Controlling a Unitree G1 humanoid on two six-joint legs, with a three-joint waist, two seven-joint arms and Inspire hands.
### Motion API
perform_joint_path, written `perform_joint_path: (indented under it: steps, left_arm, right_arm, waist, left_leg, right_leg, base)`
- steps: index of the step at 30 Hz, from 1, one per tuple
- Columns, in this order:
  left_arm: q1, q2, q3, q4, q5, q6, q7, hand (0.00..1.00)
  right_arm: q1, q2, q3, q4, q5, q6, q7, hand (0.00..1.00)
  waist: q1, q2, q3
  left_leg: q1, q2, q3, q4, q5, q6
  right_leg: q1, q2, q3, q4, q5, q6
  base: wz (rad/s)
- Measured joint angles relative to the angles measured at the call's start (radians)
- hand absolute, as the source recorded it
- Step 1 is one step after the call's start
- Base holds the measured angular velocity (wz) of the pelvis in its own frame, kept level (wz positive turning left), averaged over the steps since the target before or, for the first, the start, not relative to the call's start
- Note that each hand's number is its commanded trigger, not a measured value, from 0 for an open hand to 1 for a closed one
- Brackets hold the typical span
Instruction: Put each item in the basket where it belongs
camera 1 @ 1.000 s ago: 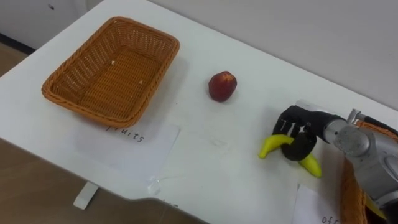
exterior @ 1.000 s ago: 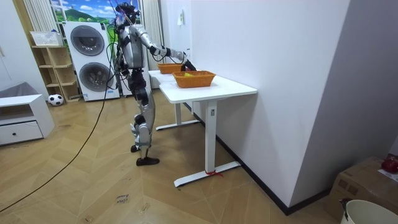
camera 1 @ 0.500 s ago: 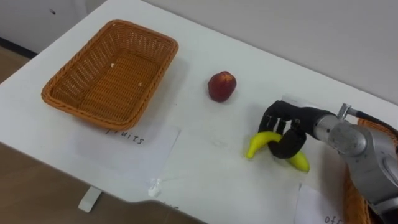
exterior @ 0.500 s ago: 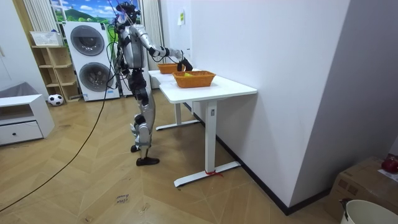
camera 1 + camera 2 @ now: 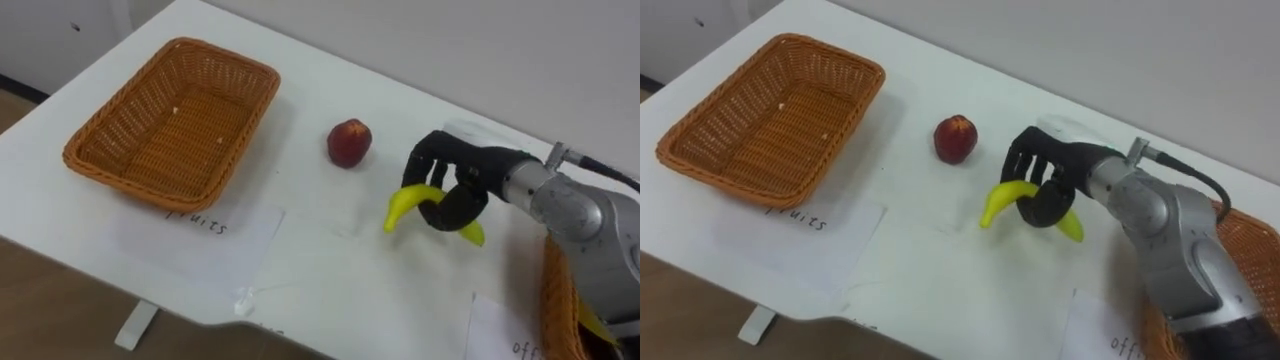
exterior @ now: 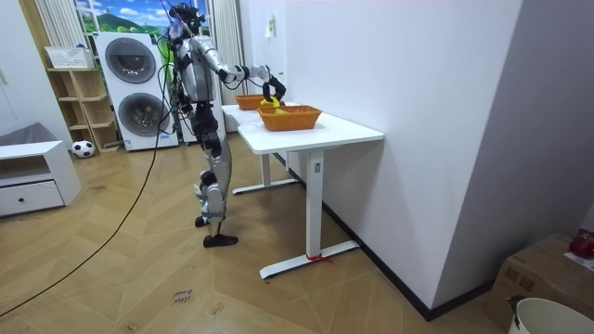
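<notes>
Right hand (image 5: 468,172) curled round banana (image 5: 407,203)

My right robot hand (image 5: 452,180) hid the middle of the banana (image 5: 403,203). My forearm and the view's edge cut off the right-hand basket (image 5: 1248,238).

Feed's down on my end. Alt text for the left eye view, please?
The robot's right hand grips a yellow banana over the white table. A red fruit lies left of it, and a wicker basket sits farther left, with a paper label in front.
</notes>
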Motion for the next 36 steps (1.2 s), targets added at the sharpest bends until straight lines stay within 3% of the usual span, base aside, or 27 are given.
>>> perform_joint_path:
  steps: [6, 13, 23, 28, 36]
  left_arm:
    - [0.008, -0.003, 0.000, 0.004, -0.001, 0.000, 0.010, 0.00]
    - [0.023, -0.045, 0.000, -0.003, 0.000, 0.000, 0.066, 0.00]
    - [0.023, -0.062, 0.003, -0.012, 0.001, -0.002, 0.076, 0.00]
    - [0.024, -0.062, 0.003, -0.010, 0.001, -0.002, 0.076, 0.00]
    - [0.038, -0.063, 0.001, -0.010, 0.001, 0.004, 0.064, 0.00]
  right_arm:
    - [-0.001, 0.012, -0.010, -0.021, 0.007, 0.000, -0.004, 1.00]
    - [-0.049, 0.071, -0.044, -0.030, 0.039, -0.016, -0.102, 1.00]
    - [-0.072, 0.081, -0.044, -0.050, 0.039, -0.021, -0.180, 1.00]
    - [-0.092, 0.087, -0.043, -0.072, 0.039, -0.021, -0.213, 1.00]
    - [-0.103, 0.103, -0.039, -0.097, 0.073, -0.022, -0.238, 1.00]
  waist:
    - [-0.001, 0.007, 0.0040]
    - [0.004, 0.033, 0.0023]
    - [0.019, 0.031, -0.0021]
    - [0.030, 0.023, -0.0082]
    - [0.047, 0.021, -0.0069]
  left_leg:
    - [0.005, 0.000, 0.000, 0.000, 0.000, 0.000]
    - [0.015, -0.001, 0.001, 0.000, 0.000, 0.000]
    - [0.014, -0.002, 0.000, -0.001, 0.000, 0.000]
    - [0.015, -0.002, -0.007, -0.001, 0.000, 0.000]
    - [0.020, -0.004, -0.033, 0.000, 0.000, 0.000]
  right_leg:
    - [0.003, 0.000, 0.001, 0.000, 0.000, 0.000]
    - [0.008, 0.000, 0.000, 0.000, 0.000, 0.000]
    - [0.009, -0.002, -0.002, 0.000, -0.001, 0.001]
    - [0.015, -0.002, -0.006, 0.001, -0.002, 0.004]
    - [0.032, -0.004, -0.029, -0.001, -0.003, 0.004]
  base:
    - [0.00]
    - [0.00]
    - [0.00]
    - [0.04]
    - [0.10]
